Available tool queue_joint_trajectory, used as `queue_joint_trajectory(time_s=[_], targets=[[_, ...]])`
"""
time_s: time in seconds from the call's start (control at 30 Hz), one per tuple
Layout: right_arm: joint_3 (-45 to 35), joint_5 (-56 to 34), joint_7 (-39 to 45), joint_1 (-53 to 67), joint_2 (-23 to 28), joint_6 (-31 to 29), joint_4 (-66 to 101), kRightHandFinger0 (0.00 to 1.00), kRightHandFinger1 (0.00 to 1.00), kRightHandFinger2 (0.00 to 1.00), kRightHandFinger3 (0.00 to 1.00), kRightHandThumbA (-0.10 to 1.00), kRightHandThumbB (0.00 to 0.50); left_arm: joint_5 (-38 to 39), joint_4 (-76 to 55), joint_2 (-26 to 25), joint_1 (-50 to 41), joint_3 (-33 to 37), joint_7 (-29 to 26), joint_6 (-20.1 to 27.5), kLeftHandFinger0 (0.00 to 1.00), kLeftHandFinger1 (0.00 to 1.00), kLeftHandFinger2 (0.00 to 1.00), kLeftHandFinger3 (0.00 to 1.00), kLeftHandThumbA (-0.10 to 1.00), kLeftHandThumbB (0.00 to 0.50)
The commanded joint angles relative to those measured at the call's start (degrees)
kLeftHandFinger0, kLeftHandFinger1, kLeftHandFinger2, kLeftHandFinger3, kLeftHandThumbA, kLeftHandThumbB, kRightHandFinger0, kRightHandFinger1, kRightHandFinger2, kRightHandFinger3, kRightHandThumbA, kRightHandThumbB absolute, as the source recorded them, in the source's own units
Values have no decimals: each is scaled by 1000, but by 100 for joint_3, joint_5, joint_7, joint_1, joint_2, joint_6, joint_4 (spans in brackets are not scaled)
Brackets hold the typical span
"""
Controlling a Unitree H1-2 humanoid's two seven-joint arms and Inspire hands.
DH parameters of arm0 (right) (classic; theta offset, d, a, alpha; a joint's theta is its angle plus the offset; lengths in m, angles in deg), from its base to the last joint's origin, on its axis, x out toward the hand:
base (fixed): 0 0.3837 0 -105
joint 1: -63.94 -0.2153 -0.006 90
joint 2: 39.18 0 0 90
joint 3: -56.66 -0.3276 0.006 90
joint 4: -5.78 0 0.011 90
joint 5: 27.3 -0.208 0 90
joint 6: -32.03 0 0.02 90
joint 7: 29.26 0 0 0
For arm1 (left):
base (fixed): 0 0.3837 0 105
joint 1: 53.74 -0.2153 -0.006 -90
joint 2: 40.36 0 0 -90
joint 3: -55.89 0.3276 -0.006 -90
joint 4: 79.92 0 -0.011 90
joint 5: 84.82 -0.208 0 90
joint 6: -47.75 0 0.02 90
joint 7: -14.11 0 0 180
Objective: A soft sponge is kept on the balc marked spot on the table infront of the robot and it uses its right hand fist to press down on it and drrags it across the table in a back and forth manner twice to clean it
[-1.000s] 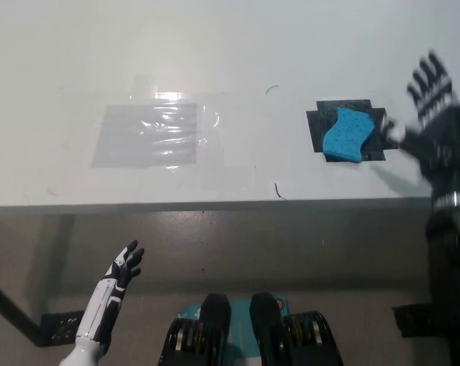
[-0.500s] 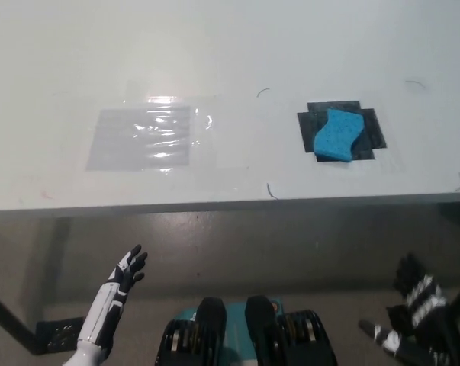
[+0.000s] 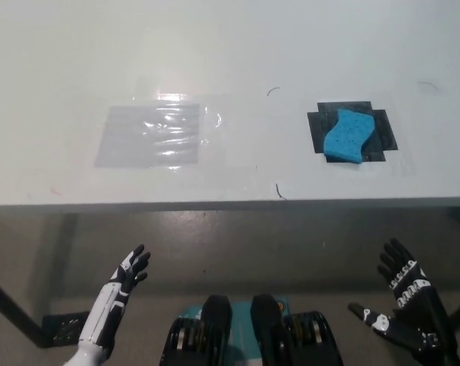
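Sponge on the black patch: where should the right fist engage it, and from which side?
Press on the sponge's broad flat top, near its middle, coming straight down: it lies flat on the black patch. The right hand is open below the table edge, so probably lift first.

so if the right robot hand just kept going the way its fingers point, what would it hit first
Probably the table's front edge. The right robot hand is open below the table, pointing up and forward. The sponge lies further back and left. Depth is unclear.

- Soft blue wavy-edged sponge [image 3: 345, 136]: lies flat, slightly askew, untouched.
- Black taped square spot [image 3: 380, 130]: under the sponge, toward the bench's [image 3: 237, 53] right end, near its front edge.
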Motion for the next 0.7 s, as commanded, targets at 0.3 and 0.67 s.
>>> queue_joint_trajectory(time_s=[0.3, 0.67], targets=[[-34, 113, 90, -569, 108, 171, -107, 1000, 1000, 1000, 1000, 1000, 206, 6, -202, -49, 142, 18, 12, -88, 1000, 1000, 1000, 1000, 1000, 28], [-21, 225, 105, -509, 87, 76, -61, 1000, 1000, 1000, 1000, 1000, 188, -32, -232, -42, 179, 33, 3, -168, 1000, 1000, 1000, 1000, 1000, 17]])
